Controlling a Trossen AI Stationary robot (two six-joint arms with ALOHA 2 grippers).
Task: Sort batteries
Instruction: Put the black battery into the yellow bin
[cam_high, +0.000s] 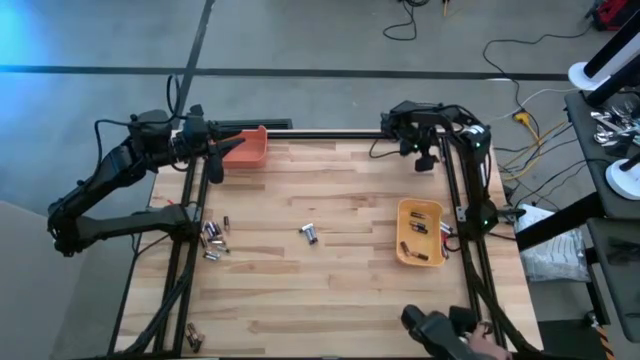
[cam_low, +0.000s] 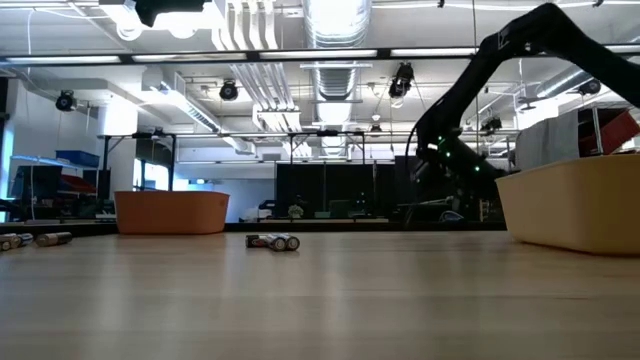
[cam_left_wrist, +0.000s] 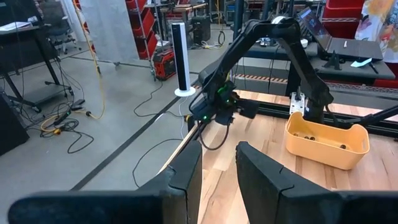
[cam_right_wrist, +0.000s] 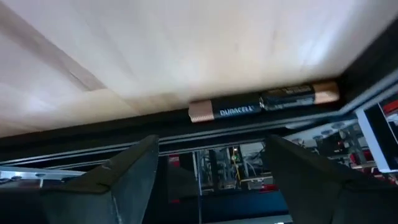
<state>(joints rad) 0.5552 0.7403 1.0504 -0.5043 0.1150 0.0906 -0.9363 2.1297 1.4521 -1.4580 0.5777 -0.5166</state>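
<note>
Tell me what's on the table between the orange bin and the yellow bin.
In the high view, a small pair of batteries lies on the bare wood roughly midway between the orange bin and the yellow bin; nothing else lies there.

Both arms were matte black, built of slim jointed links with black cables looped along them, the right arm (cam_left_wrist: 273, 56) carrying a small green indicator light near its wrist, and each gripper's fingers (cam_left_wrist: 186, 180) were dark, broad, wedge-shaped plastic.

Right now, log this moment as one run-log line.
right claw: open, by copper-and-black Duracell batteries at table edge | left claw: empty, near orange plastic bin
</note>
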